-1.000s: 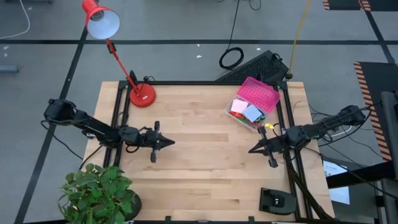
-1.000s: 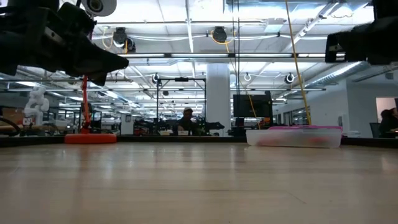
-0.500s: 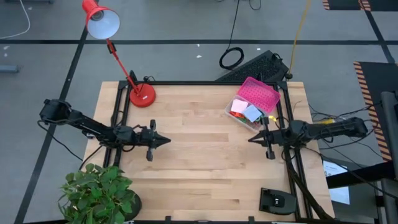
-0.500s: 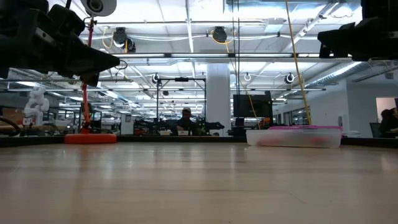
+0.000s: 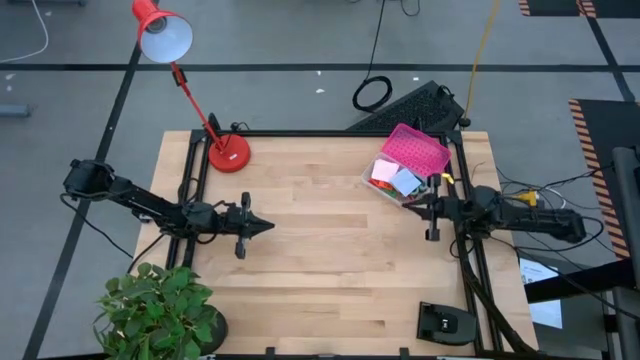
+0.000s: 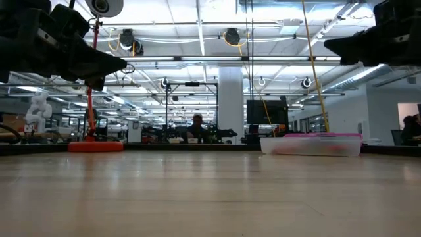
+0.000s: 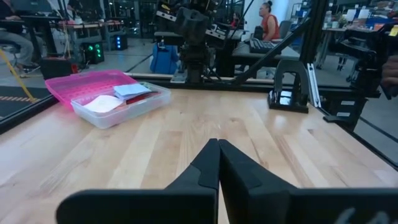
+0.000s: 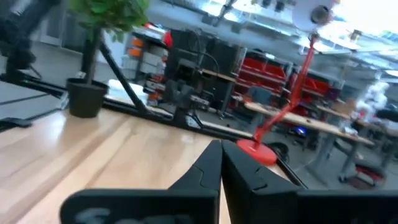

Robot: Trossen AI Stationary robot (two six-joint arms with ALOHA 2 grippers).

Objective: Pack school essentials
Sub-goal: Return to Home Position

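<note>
Two tools are seen clenched w/ nothing held: left tool [image 5: 268, 226] hangs over the table [image 5: 320, 260] at its left-middle, right tool [image 5: 412, 203] just beside the clear box [image 5: 392, 186] w/ pink lid [image 5: 416, 150] near the far right corner. School essentials are found inside that box: sticky-note pads [image 5: 397, 178], pink and pale, visible; anything smaller can't be made out. Pads are judged light, soft-edged, slightly slippery as a stack, best pinched across opposite sides. Box walls look thin, so the rim is probably the grip point if it's moved.
</note>
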